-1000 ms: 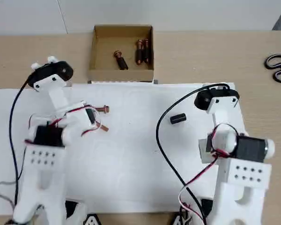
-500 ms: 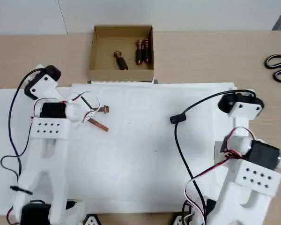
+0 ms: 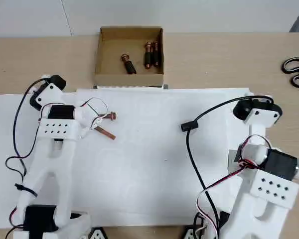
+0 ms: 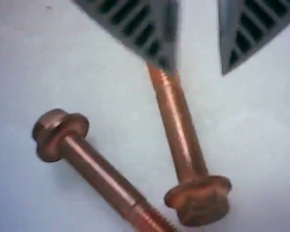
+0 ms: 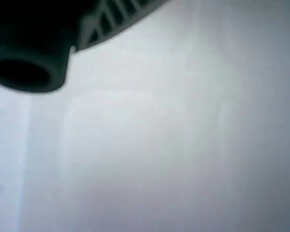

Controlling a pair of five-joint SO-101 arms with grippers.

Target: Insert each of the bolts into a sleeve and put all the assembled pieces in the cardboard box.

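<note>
Two copper bolts lie on the white sheet (image 3: pixel 149 174), one (image 3: pixel 110 116) farther back and one (image 3: pixel 106 133) nearer. My left gripper (image 3: pixel 93 124) sits just left of them and is open; in the left wrist view (image 4: pixel 195 67) one fingertip (image 4: pixel 159 53) rests over the shaft end of a bolt (image 4: pixel 183 145), with the other bolt (image 4: pixel 82 154) beside it. A black sleeve (image 3: pixel 189 126) lies loose mid-sheet and another looms close in the right wrist view (image 5: pixel 29 65), held in my right gripper (image 5: pixel 121 14). The right arm (image 3: pixel 254 110) stands to the right of the loose one.
The cardboard box (image 3: pixel 103 55) at the back holds three assembled pieces (image 3: pixel 150 55). Scissors (image 3: pixel 296 69) lie on the wooden table at the far right. A black cable (image 3: pixel 209 112) arcs from the right arm past the loose sleeve.
The left arm has stretched out and settled with its gripper beside the bolts. The right arm has drawn back to the right, away from the loose sleeve. The bolts and loose sleeve have stayed put.
</note>
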